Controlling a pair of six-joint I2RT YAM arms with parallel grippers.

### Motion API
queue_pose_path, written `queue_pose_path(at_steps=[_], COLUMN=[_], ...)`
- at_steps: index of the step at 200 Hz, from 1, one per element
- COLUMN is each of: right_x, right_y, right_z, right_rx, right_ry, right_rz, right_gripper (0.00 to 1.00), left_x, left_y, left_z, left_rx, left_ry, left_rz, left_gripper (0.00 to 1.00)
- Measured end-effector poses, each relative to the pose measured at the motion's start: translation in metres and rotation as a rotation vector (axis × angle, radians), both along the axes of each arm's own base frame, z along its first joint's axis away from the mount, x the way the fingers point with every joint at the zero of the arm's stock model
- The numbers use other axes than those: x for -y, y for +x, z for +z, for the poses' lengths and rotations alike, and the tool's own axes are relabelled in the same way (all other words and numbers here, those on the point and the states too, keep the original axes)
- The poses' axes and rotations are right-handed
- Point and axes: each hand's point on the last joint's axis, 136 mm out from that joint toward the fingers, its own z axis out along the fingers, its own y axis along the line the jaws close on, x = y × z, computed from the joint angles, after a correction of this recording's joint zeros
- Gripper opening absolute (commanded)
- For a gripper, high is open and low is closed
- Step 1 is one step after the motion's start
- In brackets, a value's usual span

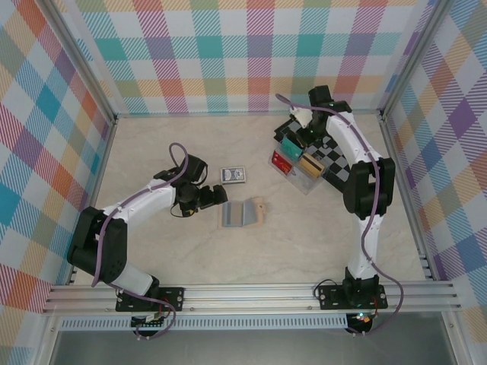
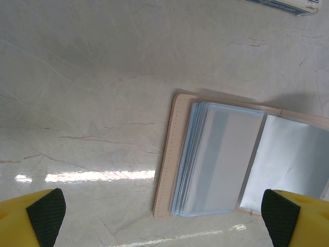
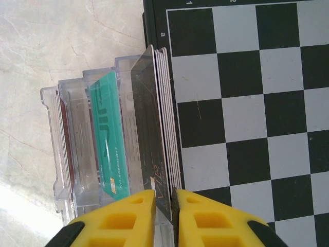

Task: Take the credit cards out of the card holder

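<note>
Card holder (image 2: 216, 159) lying open on counter (image 2: 77, 103), between fingertips of wide-open left hand (image 2: 163, 216): tan cover, blue-grey clear sleeves. Right hand (image 3: 165, 196) narrowly astride dark card (image 3: 146, 118); grip unclear.

In the right wrist view, the chessboard (image 3: 247, 103) lying ahead and right of the right gripper (image 3: 165, 206) has a white "a" on its left border and cut-off numerals "1" and "2" along its top border. The green card (image 3: 108, 134) just ahead and left of that gripper carries large pale letters and one line of small white print, neither legible. The dark card (image 3: 149, 128) at its fingertips shows thin lettering, perhaps "VIP". Far ahead and right of the left gripper (image 2: 164, 216), the pack (image 2: 282, 5) bears blue print, cropped and unreadable.
</note>
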Motion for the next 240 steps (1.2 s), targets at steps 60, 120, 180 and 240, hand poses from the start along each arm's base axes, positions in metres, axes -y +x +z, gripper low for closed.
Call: queue_pose_path(at_steps=[60,120,180,240], right_x=[-0.008,-0.022,-0.089,-0.179], right_y=[-0.001,-0.075,-0.184,-0.244], right_z=[0.03,0.127,0.071,0.007], right_rx=[0.029,0.102,-0.152,-0.374], right_ry=[0.113,0.438,0.56,0.54], right_rz=[-0.09,-0.276,-0.366,-0.346], right_gripper=[0.43,0.49,0.46,0.39], left_x=[0.0,0.002,0.002,0.009], left_y=[0.0,-0.007,-0.009,-0.01], left_z=[0.002,0.007,0.007,0.001], left_rx=[0.007,-0.001,0.005,-0.014], left_ry=[-0.004,-0.048,-0.083,-0.163], left_rz=[0.001,0.014,0.053,0.081], left_gripper=[1.0,1.0,0.97,0.84])
